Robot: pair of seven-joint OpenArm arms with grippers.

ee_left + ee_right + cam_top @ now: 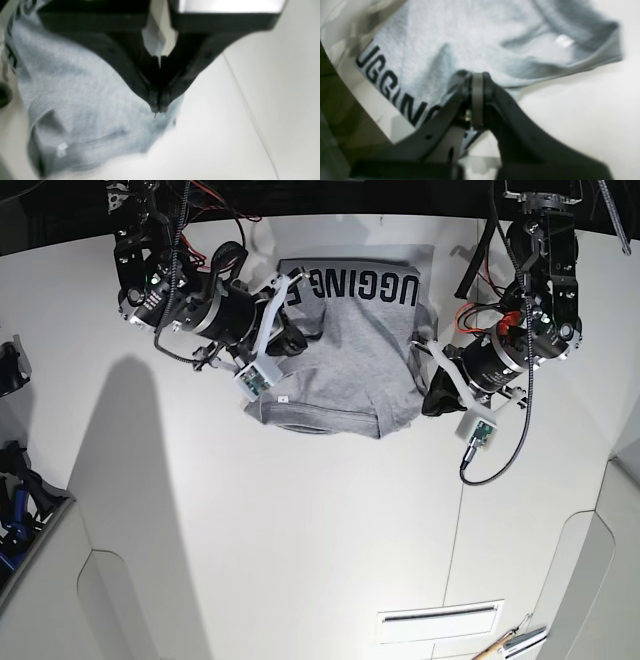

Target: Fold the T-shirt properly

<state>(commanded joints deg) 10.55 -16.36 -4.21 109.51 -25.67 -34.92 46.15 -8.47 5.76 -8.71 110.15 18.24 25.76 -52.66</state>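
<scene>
The light grey T-shirt (pixel 350 350) lies partly folded at the far middle of the white table (pixel 300 530). Its black lettering (pixel 365 285) shows along the far edge and its crew neck (pixel 320 425) faces the near side. My right gripper (pixel 283 340) is shut on a fold of the shirt's left edge; the right wrist view shows the closed tips (pixel 477 78) pinching fabric beside the lettering (pixel 395 92). My left gripper (pixel 428 395) is shut at the shirt's right near corner; in the left wrist view its closed tips (pixel 158 110) hold the grey cloth (pixel 75 95).
Cables (pixel 505 450) hang from the arm on the right of the base view. Black holders (pixel 8 365) and blue items (pixel 15 515) sit at the left edge. A slot (pixel 435 620) and tools (pixel 510 642) lie at the near right. A table seam (pixel 250 112) runs past the left gripper.
</scene>
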